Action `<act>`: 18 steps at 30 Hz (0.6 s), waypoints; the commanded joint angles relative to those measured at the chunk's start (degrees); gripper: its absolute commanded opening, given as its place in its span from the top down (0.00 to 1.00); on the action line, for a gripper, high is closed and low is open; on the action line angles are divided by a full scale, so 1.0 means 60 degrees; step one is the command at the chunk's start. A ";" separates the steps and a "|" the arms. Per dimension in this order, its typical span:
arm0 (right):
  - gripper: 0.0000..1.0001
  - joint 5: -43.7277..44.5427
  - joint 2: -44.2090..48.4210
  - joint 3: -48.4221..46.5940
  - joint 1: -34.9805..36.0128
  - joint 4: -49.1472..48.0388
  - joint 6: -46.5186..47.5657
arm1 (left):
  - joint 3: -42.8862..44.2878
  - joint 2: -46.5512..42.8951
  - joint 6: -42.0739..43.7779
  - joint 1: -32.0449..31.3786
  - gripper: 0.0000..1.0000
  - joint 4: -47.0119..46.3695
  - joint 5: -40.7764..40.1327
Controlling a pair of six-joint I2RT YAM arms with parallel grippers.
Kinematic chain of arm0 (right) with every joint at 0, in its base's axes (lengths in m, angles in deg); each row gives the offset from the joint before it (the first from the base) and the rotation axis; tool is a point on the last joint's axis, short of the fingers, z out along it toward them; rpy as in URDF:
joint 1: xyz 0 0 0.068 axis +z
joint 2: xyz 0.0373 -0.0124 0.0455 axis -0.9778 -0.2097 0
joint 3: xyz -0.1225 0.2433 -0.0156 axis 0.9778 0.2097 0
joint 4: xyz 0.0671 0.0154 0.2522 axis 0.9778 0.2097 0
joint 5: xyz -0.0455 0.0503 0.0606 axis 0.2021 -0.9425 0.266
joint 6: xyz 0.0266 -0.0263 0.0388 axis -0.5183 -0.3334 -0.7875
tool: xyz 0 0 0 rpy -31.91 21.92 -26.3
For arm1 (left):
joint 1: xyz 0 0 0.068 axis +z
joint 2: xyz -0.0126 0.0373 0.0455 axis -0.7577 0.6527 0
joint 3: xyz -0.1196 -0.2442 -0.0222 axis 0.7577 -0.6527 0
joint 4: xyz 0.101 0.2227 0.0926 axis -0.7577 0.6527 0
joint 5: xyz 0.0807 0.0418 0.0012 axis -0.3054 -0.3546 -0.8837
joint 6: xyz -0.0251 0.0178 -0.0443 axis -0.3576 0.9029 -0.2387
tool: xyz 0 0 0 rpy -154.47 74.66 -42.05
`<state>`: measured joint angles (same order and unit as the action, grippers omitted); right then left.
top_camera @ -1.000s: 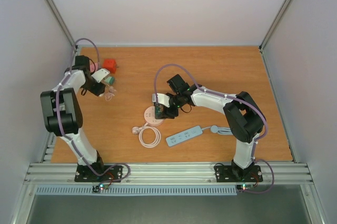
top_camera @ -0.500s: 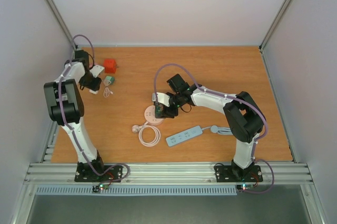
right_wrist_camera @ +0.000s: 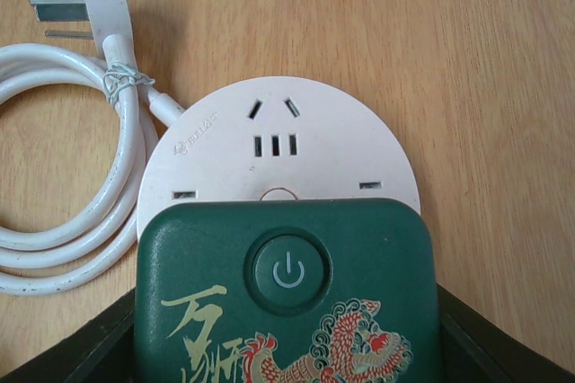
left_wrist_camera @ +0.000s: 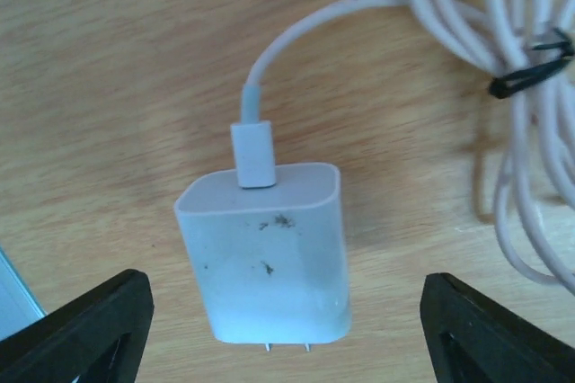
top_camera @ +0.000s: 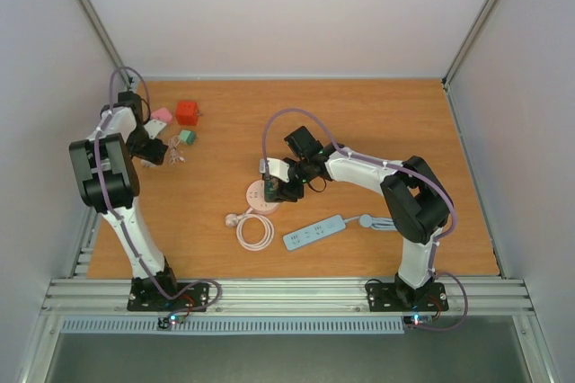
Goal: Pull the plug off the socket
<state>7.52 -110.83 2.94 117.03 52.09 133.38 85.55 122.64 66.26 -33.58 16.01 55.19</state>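
Right gripper [right_wrist_camera: 287,347]: closed on one dark green rectangular plastic plug [right_wrist_camera: 287,257], with a finger seen against each of its sides. The plug is laid over the far right part of one round pale pink plastic socket [right_wrist_camera: 278,136]. Whether its pins sit in the slots cannot be told.

Noted on the plug:
- one round button with a power symbol
- gold characters, of which only "万" is read
- one red-and-gold ornament, cut off by the frame edge

Counted on the socket's bare face: two slanted slots, three short upright slots, and one flat slot at either side. One small embossed mark is seen, too small to read.

One white coiled cord [right_wrist_camera: 54,221] is joined to the socket's left edge. It is bound by one wire twist [right_wrist_camera: 119,80] and ends in one white mains plug [right_wrist_camera: 94,1].

One pale blue power strip [top_camera: 314,232] is seen near and right of the socket on the wooden table [top_camera: 377,122].

Left gripper [left_wrist_camera: 283,329]: held wide, well left of the socket. One white square plastic charger [left_wrist_camera: 265,248] is lying flat between the fingers [left_wrist_camera: 90,325], apart from both.
- Two prongs are counted on the charger.
- One white USB cable [left_wrist_camera: 296,32] is plugged into it.
- The cable's bundle is held by one black tie [left_wrist_camera: 530,73].

Three small blocks are counted far left of the socket: one red block [top_camera: 187,112], one pink block [top_camera: 162,115] and one green block [top_camera: 186,137].
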 commanded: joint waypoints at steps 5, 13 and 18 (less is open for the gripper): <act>0.87 0.0750 -0.0346 -0.0027 -0.0102 0.0583 -0.0093 | 0.0558 -0.0864 -0.0123 0.0023 0.02 0.0347 0.1785; 0.47 0.0491 -0.0159 -0.0180 -0.0102 0.0607 -0.0241 | 0.0230 -0.2206 0.0164 -0.0153 0.00 0.0417 0.4789; 0.34 0.0291 -0.0075 -0.0394 -0.0104 0.0604 -0.0350 | -0.0244 -0.2771 -0.0069 -0.0276 0.00 0.0224 0.5626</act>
<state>7.56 -110.94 2.15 116.99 53.05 133.18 85.90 108.35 66.35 -34.67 17.17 80.48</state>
